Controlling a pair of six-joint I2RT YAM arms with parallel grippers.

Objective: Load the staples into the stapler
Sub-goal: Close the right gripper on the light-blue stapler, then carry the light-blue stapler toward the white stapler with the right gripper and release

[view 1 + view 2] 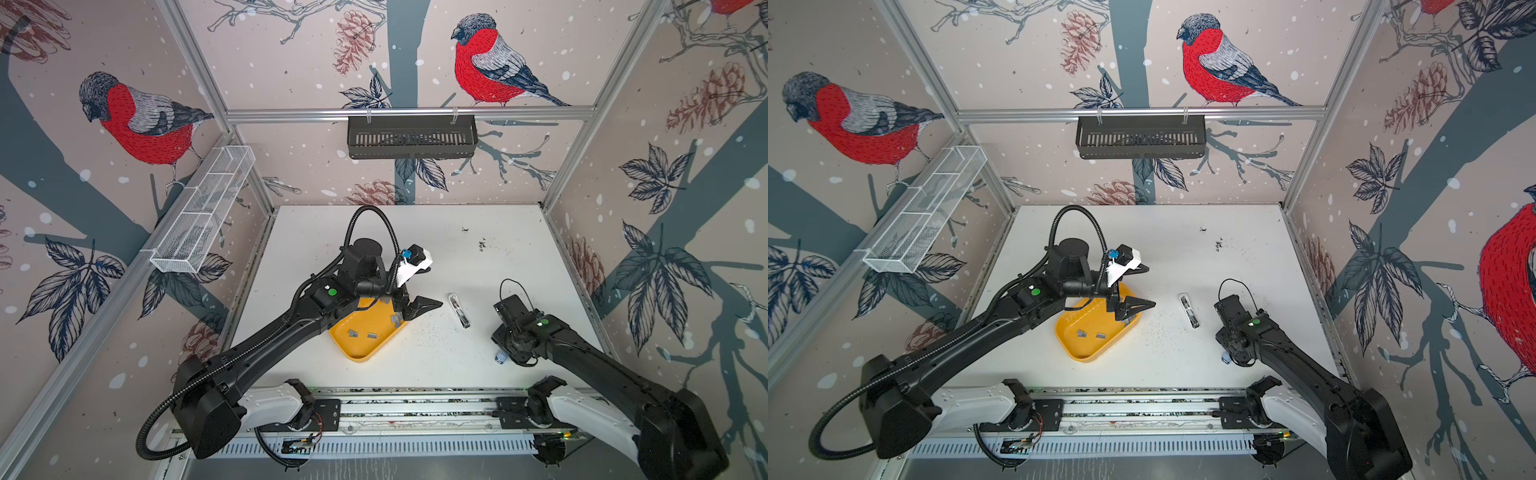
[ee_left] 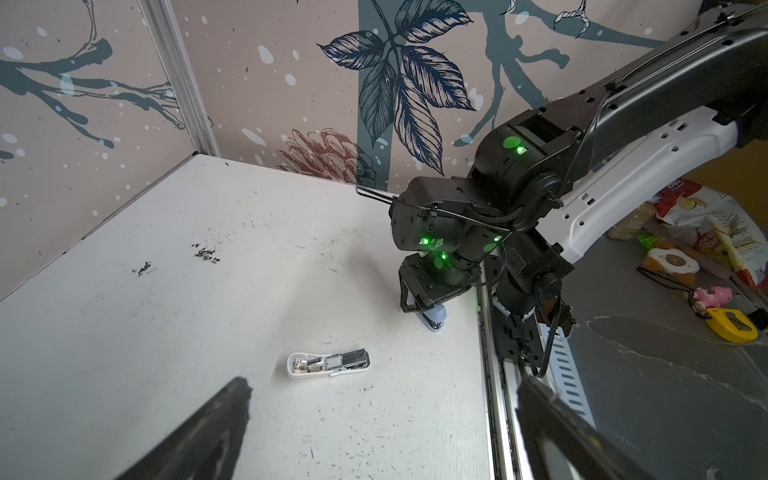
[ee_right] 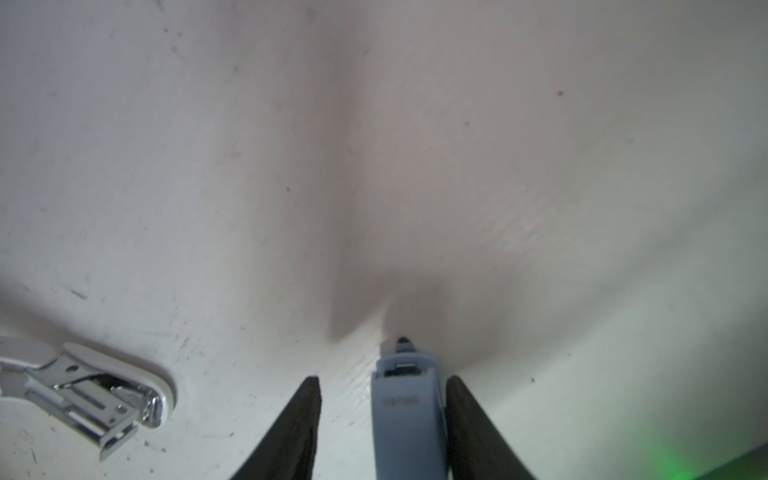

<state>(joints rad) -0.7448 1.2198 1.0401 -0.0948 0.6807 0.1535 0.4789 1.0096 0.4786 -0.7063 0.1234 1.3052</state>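
The stapler's white part (image 1: 459, 309) (image 1: 1189, 311) lies flat on the table with its metal magazine (image 2: 328, 363) (image 3: 95, 395) facing up. A blue-grey plastic piece (image 1: 500, 357) (image 2: 436, 320) (image 3: 409, 415), apparently from the stapler too, stands on the table under my right gripper (image 3: 383, 379). The right gripper's jaws stand on either side of this piece: one finger touches it and the other is a small gap away. Grey staples (image 1: 353, 332) (image 1: 1081, 332) lie in the yellow tray (image 1: 365, 354) (image 1: 1090, 353). My left gripper (image 1: 434, 305) (image 2: 382, 382) hovers wide open and empty at the tray's right end.
A black basket (image 1: 411, 137) hangs on the back wall and a white mesh basket (image 1: 203, 212) on the left wall. The arms' mounting rail (image 1: 415, 409) runs along the table's front edge. Dark specks dot the white table (image 1: 478, 245).
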